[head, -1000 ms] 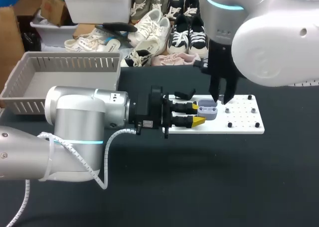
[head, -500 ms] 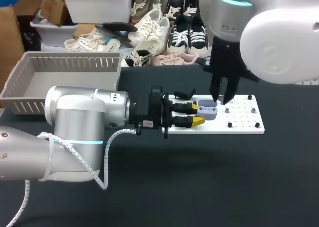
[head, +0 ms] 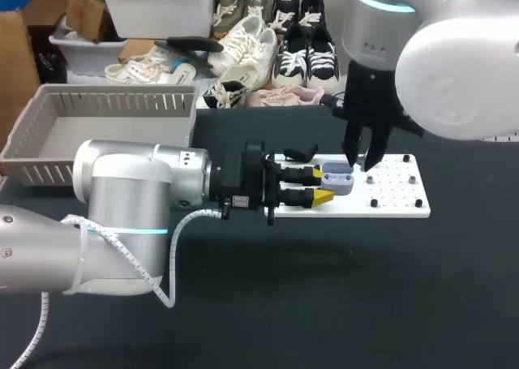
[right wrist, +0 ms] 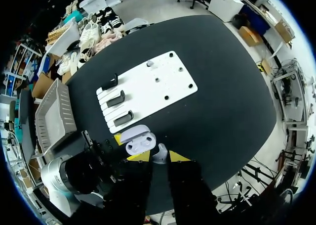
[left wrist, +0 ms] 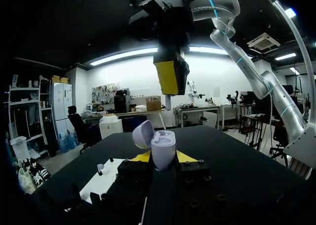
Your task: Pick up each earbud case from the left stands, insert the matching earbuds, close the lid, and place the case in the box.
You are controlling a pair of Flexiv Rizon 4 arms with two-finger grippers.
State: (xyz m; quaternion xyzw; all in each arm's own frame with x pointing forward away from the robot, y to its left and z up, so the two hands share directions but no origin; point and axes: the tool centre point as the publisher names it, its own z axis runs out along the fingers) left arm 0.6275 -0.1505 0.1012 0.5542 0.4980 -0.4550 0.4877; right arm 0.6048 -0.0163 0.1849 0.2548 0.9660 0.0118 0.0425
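A pale lilac earbud case (head: 339, 179) with its lid up sits between the yellow tips of my left gripper (head: 321, 186), which is shut on it just above the white board (head: 389, 195). The left wrist view shows the same case (left wrist: 163, 147), open side up. My right gripper (head: 361, 165) hangs higher than the case and off to its right, shut on a small white earbud (right wrist: 159, 152). From the right wrist, the earbud sits just to the right of the open case (right wrist: 140, 145). In the left wrist view, the earbud (left wrist: 168, 104) pokes out under the right gripper's yellow tips, a short way above the case.
A grey slatted basket (head: 105, 101) stands at the table's back left. The white board (right wrist: 148, 89) carries three black stands (right wrist: 116, 99) on its left part and small pegs (head: 373, 203) on its right. Bare black tabletop lies in front of the board.
My right arm has shifted slightly to the right. The left arm and the case have not moved.
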